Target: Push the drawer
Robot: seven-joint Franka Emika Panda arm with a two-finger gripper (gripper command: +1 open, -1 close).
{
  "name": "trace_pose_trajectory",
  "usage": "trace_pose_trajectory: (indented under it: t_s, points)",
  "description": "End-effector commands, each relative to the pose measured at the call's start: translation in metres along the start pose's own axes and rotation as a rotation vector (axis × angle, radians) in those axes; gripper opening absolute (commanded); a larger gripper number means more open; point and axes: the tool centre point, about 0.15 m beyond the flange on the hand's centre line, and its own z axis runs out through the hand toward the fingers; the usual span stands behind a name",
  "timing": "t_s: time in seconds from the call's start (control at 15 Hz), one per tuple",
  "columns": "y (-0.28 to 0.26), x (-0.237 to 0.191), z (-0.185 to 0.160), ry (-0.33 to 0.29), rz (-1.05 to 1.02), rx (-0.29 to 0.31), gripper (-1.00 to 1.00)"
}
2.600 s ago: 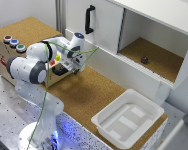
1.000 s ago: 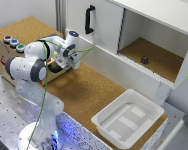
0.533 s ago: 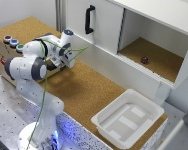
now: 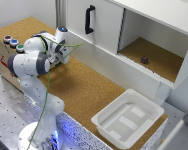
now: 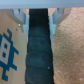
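The cork-topped brown box with three coloured buttons stands at the exterior view's left. My arm hides its drawer front there. My gripper is pressed up close against that side of the box. In the wrist view, a black bar handle runs between my two fingers. A light-brown wooden face with a blue pixel figure lies on one side of it, which I take for the drawer. The gripper is part open, its fingers pressed against the bar on both sides.
A tall white cabinet stands behind, with a black-handled door and an open compartment holding a small dark object. A white plastic tray sits on the cork table at the exterior view's right. A green cable loops off my wrist.
My gripper has travelled steadily toward the exterior view's left, closing in on the brown box. The drawer has moved in with it.
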Motion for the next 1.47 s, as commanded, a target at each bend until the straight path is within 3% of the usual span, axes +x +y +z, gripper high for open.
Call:
trace_pose_trajectory:
  t_s: [0.0, 0.27, 0.53, 0.73, 0.93, 1.2, 1.4]
  points:
    - [-0.016, 0.003, -0.021, 0.101, 0.046, -0.009, 1.00]
    - [-0.021, -0.019, -0.070, 0.199, 0.029, -0.053, 1.00]
    - [-0.030, -0.017, -0.088, 0.232, 0.004, -0.094, 1.00]
    - [-0.040, -0.016, -0.106, 0.242, -0.035, -0.087, 1.00]
    - [-0.057, -0.016, -0.128, 0.205, -0.093, -0.111, 1.00]
    - [-0.088, -0.026, -0.162, 0.104, -0.219, -0.192, 1.00]
    - [-0.116, -0.041, -0.192, 0.056, -0.325, -0.200, 1.00]
